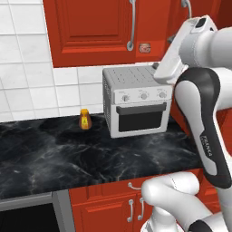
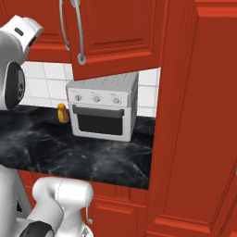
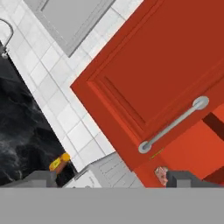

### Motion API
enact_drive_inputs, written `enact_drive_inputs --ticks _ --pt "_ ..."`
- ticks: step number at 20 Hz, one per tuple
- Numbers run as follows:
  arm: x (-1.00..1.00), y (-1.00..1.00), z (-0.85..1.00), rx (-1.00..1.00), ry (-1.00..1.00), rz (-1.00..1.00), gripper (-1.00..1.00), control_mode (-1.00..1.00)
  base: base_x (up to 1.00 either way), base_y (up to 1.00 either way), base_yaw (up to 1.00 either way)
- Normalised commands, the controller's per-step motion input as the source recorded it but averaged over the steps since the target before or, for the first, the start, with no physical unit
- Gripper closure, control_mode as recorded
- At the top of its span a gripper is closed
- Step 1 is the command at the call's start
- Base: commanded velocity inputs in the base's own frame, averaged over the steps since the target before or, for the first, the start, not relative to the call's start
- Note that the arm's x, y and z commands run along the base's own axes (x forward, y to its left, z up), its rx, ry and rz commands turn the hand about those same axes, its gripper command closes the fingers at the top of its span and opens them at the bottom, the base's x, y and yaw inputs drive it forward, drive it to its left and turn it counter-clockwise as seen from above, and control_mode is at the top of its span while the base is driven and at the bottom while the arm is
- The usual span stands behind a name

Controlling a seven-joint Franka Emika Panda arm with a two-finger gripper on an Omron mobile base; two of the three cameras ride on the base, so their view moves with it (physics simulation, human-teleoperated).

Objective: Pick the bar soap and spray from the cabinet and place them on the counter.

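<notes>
Up by the red wooden wall cabinet (image 1: 95,27), the pincer (image 3: 111,177) stands wide open, gripping nothing. Just beside one dark fingertip (image 3: 183,178) shows the small pinkish-tan bar soap (image 3: 161,174), lying at the front edge of the cabinet's red shelf, above the black marble-look tabletop (image 1: 81,154).

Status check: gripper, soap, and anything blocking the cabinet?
Gripper open, empty, up near cabinet. Bar soap on the cabinet shelf, untouched. Toaster oven sits on counter directly below.

Small pinkish-tan bar soap (image 1: 145,47) lies inside the red cabinet (image 1: 90,31).
</notes>
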Motion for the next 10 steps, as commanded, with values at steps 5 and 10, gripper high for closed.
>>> enact_drive_inputs --ticks 5,10 --pt "0.0 0.46 0.0 -0.26 0.0 -0.04 -1.0 -1.0 0.0 0.0 0.0" --pt "0.11 0.56 0.08 -0.25 -0.02 0.0 -1.0 -1.0 0.0 0.0 0.0"
